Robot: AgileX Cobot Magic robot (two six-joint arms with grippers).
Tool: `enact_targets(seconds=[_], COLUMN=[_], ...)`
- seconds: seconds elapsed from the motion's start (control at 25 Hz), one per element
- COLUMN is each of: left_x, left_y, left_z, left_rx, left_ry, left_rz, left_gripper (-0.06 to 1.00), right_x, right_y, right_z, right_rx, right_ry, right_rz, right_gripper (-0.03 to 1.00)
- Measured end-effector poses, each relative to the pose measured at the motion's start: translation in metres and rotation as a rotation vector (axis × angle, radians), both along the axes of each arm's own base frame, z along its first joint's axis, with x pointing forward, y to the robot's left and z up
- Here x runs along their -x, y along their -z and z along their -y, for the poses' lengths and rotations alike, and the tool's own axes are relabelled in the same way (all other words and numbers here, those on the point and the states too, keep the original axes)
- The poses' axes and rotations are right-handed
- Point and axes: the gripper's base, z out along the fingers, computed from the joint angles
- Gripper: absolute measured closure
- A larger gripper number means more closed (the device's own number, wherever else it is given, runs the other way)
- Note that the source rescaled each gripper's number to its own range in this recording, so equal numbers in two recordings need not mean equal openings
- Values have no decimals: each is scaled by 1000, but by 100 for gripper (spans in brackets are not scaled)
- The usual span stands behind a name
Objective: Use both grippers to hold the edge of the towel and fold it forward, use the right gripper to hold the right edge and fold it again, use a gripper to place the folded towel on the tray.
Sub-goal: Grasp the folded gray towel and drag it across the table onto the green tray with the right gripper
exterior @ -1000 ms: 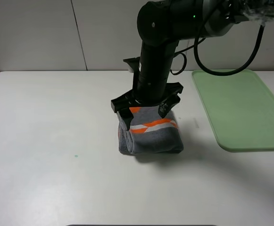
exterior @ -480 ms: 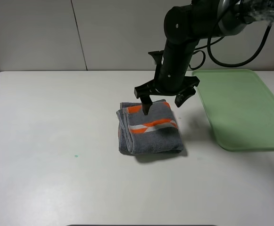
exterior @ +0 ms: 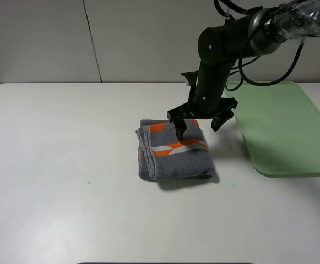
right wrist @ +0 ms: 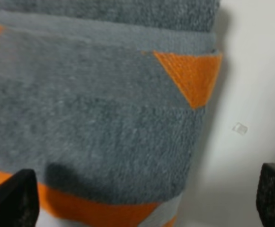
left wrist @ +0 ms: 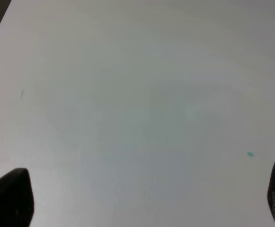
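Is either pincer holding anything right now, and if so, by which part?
Nothing is held. The right pincer hangs open above the folded towel, fingers clear of it. The left pincer is open over bare table.

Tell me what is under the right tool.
The right tool hangs open over the far end of the folded towel, holding nothing. The towel lies on the white table, beside the tray. Its inner layers are covered.

The towel (exterior: 175,153) is dark grey with orange and white stripes. The tray (exterior: 283,129) is pale green. The counter (exterior: 66,165) is white, and the fingers (exterior: 179,130) are black.
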Motion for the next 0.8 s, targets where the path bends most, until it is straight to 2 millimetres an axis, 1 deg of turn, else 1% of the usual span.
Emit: enact_targets(seconds=[0.12, 0.36, 0.8], left_x=[0, 0, 0], left_y=[0, 0, 0], left_z=[0, 0, 0], left_rx=[0, 0, 0], left_ry=[0, 0, 0], left_rz=[0, 0, 0], left_gripper=[-6, -6, -6], right_x=[0, 0, -3], right_y=[7, 28, 37], right_z=[0, 0, -2], right_rx=[8, 29, 20], right_ry=[-7, -10, -9], right_rz=[-13, -56, -56], right_gripper=[-3, -3, -3])
